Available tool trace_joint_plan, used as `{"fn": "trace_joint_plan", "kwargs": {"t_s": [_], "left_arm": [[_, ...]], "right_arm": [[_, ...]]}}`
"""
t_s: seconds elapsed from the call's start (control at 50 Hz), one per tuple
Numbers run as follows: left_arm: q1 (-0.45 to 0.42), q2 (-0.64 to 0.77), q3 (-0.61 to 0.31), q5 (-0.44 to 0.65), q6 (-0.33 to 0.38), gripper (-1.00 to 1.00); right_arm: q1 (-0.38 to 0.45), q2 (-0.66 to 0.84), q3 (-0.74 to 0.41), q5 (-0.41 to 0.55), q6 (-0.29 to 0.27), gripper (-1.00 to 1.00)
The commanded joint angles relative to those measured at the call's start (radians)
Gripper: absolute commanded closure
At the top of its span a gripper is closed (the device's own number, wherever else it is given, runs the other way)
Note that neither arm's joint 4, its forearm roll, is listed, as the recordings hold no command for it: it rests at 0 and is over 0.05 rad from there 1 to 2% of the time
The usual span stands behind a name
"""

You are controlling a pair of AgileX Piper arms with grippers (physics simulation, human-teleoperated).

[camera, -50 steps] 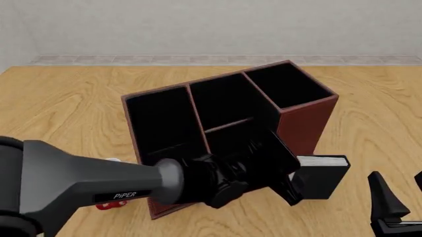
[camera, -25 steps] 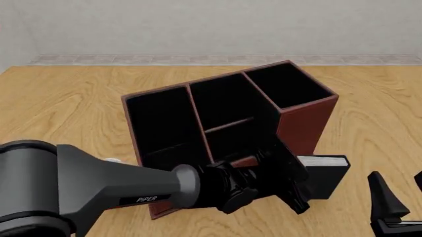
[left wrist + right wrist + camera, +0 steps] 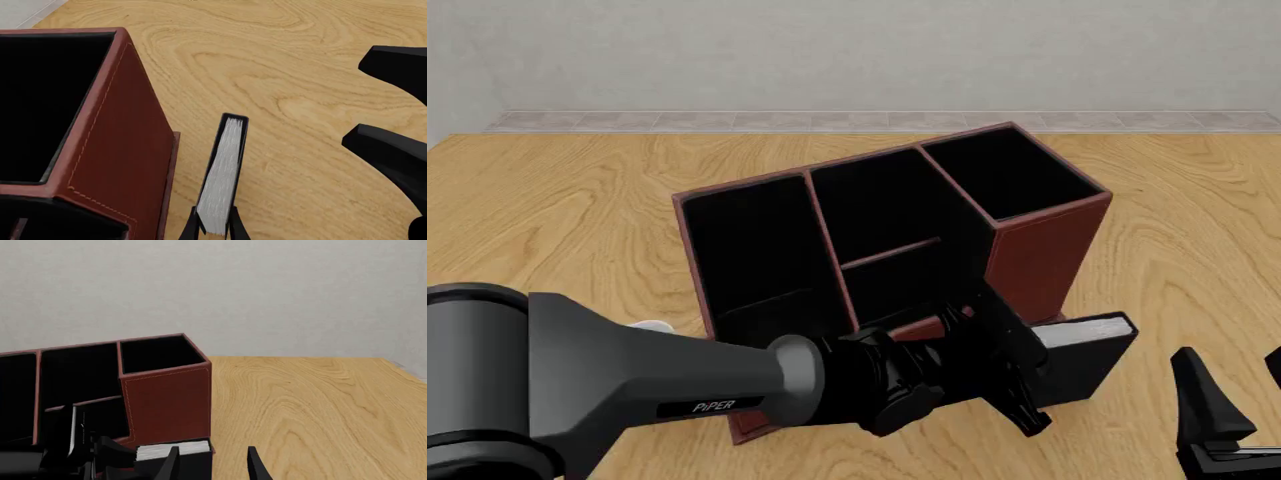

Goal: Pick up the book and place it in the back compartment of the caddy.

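The black book with white page edges stands on its edge on the table, just right of the caddy's tall end, slightly tilted. My left gripper is shut on the book's near end. In the left wrist view its fingertips clamp both covers of the book. The back compartment is the far half of the middle section, behind the low cross-divider, and the near half is partly hidden by my left gripper. My right gripper is open and empty, at the lower right. Its wrist view shows the book.
The caddy's tall square end compartment is at the right and the large undivided one at the left. A white bit of the mug shows behind my left arm. Bare wooden table lies to the right.
My left gripper slid further onto the book and closed on it. The book's right end has tipped up slightly. The right gripper has not moved.
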Motion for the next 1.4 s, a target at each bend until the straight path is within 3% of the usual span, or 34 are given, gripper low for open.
{"fn": "trace_joint_plan", "kwargs": {"t_s": [0.02,0.46,0.78,1.18,1.4], "left_arm": [[-0.008,-0.061,0.043,-0.018,0.013,1.00],[0.010,-0.293,0.199,-0.078,-0.045,1.00],[-0.014,-0.429,0.282,-0.073,-0.043,1.00],[0.016,-0.601,0.312,0.016,-0.029,1.00],[0.057,-0.723,0.315,0.117,0.010,1.00]], "right_arm": [[0.000,0.003,0.002,-0.004,0.001,-1.00],[0.000,0.000,0.000,0.000,0.000,-1.00],[0.001,-0.002,-0.001,0.003,0.000,-1.00],[0.001,0.000,-0.001,0.002,0.001,-1.00],[0.001,-0.001,-0.001,0.003,0.000,-1.00]]}}
